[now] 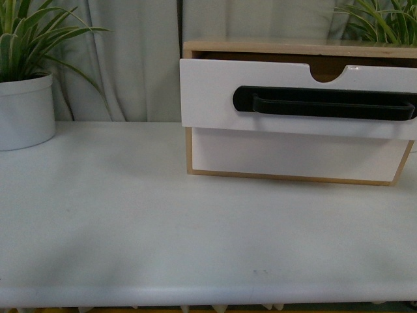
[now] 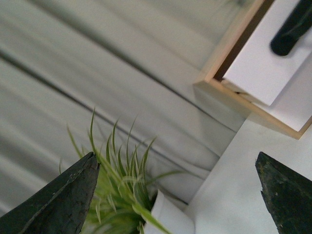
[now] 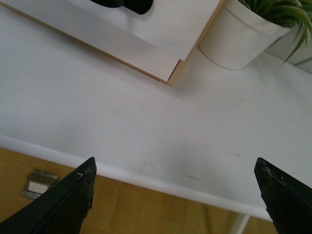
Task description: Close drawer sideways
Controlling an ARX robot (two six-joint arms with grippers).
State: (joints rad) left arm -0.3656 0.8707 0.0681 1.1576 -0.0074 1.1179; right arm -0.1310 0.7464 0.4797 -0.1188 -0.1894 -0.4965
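The drawer (image 1: pixel 215 94) is the upper white front with a long black bar handle (image 1: pixel 326 104) and a half-round notch (image 1: pixel 328 73), in a light-wood cabinet (image 1: pixel 260 49) at the right of the table. It stands pulled out, ahead of the plain white front (image 1: pixel 293 153) below. It also shows in the left wrist view (image 2: pixel 258 68) and in the right wrist view (image 3: pixel 180 24). My left gripper (image 2: pixel 180 195) is open and empty, away from the cabinet. My right gripper (image 3: pixel 178 195) is open and empty over the table's front edge. Neither arm shows in the front view.
A white pot with a green plant (image 1: pixel 25 107) stands at the back left of the white table (image 1: pixel 163 228). Another plant (image 1: pixel 381 23) rises behind the cabinet at the right; its white pot (image 3: pixel 239 34) shows beside the cabinet. Grey curtains (image 1: pixel 130 59) hang behind.
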